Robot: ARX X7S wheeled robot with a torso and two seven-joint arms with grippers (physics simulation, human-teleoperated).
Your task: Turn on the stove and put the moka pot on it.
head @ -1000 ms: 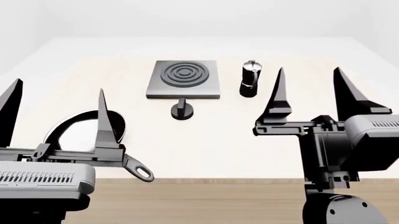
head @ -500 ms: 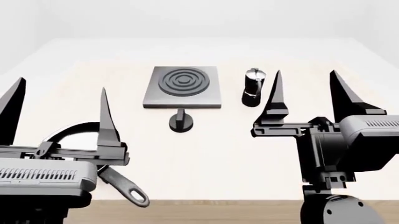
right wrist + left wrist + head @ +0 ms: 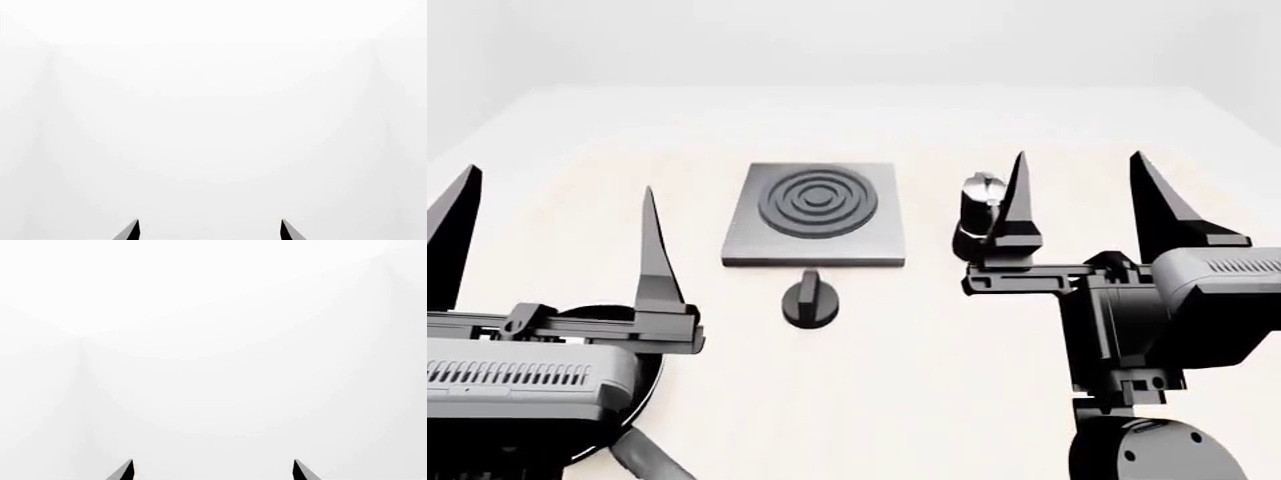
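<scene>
The stove, a flat grey square plate with concentric rings, lies mid-table in the head view. Its round black knob sits just in front of it. The moka pot, black with a silver lid, stands to the stove's right, partly hidden behind a finger of my right gripper. That gripper is open and held nearer than the pot. My left gripper is open at the near left, holding nothing. Both wrist views show only white walls past the left gripper and right gripper.
A black frying pan lies at the near left, mostly hidden under my left arm, its grey handle pointing toward the near edge. The pale table runs back to white walls.
The head view has moved forward: stove, knob and pot sit lower and larger in frame, the wooden floor strip is gone, and the pan has slid under my left arm. Both grippers stay open.
</scene>
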